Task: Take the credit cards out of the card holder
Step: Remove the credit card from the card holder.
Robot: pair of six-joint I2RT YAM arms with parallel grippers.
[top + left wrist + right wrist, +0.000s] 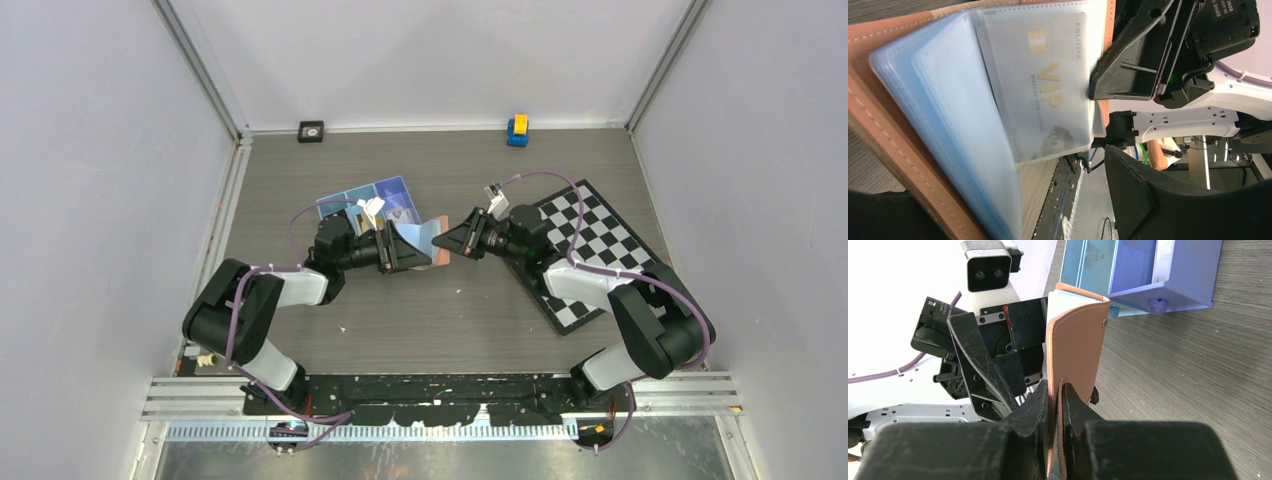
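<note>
Right gripper fills the bottom centre of its wrist view, jaws clamped on the lower edge of the card holder, whose tan cover stands upright, with the blue tray behind it at upper right. In the top view the holder sits at frame centre between both grippers. The left gripper has its jaws spread wide, one finger clearly apart from the sleeves, so it pinches nothing. Holder is tan and leather-look, with pale stitching, a snap stud and fanned bluish clear sleeves. A pale card with a gold chip and gold VIP lettering sits fully inside the front sleeve. Some cards are already out. Best bet: steady the cover with the right gripper, close the left on the card edge alone, not the sleeve, and pull straight along the pocket opening.
</note>
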